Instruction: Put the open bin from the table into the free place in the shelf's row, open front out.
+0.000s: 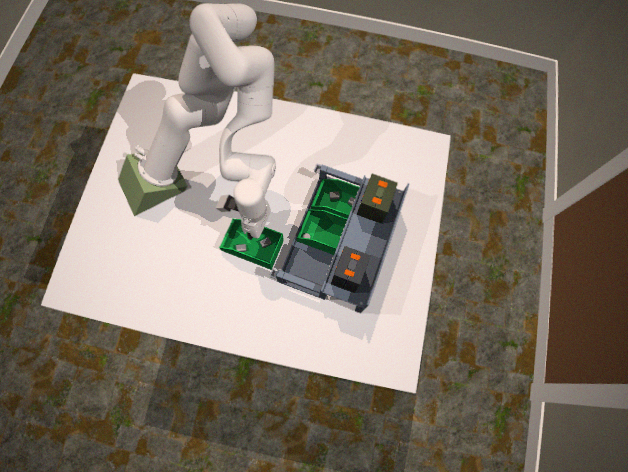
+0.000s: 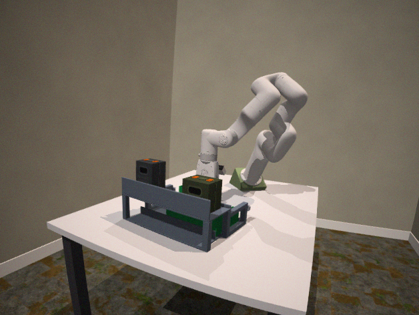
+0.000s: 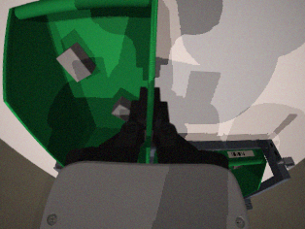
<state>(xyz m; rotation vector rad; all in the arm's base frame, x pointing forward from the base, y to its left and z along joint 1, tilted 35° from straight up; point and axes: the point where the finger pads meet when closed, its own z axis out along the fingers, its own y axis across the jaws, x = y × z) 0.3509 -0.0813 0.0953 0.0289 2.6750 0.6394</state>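
And here we are above the white table [image 1: 203,304] [image 2: 271,271], where the gripper [image 1: 253,234] [image 2: 207,171] [image 3: 149,98] reaches down at the near-upright side wall of the open green bin [image 1: 249,256] [image 2: 181,188] [image 3: 97,131], one black finger on the inside, one on the outside, and the pincer is closed narrow with that thin wall pinched between its fingertips! The bin is out in front of the shelf [image 1: 332,291] [image 2: 165,199] [image 3: 209,145], not in its row, and whether its base touches the table I cannot tell. Inside it lie two small grey parts: one part [image 1: 241,247] [image 3: 76,62] out in the bin, the other part [image 1: 266,242] [image 3: 122,109] close to the gripped wall. Over on the shelf, two more green bins stand side by side, an end bin [image 1: 332,195] with grey parts in it and a middle bin [image 1: 322,230] with a small pale part [image 1: 306,236] near its front. Next to the middle bin comes the free place [image 1: 308,263], its grey floor showing. Up on top at the rear, two boxes with orange marks stand well apart: an olive box [image 1: 378,197] [image 2: 202,189] on the end bin's side, and a dark grey box [image 1: 350,268] [image 2: 150,172] on the free place's side. The arm [image 1: 256,96] [image 2: 259,105] arches high from its green base [image 1: 144,197] [image 2: 237,179] on the table!
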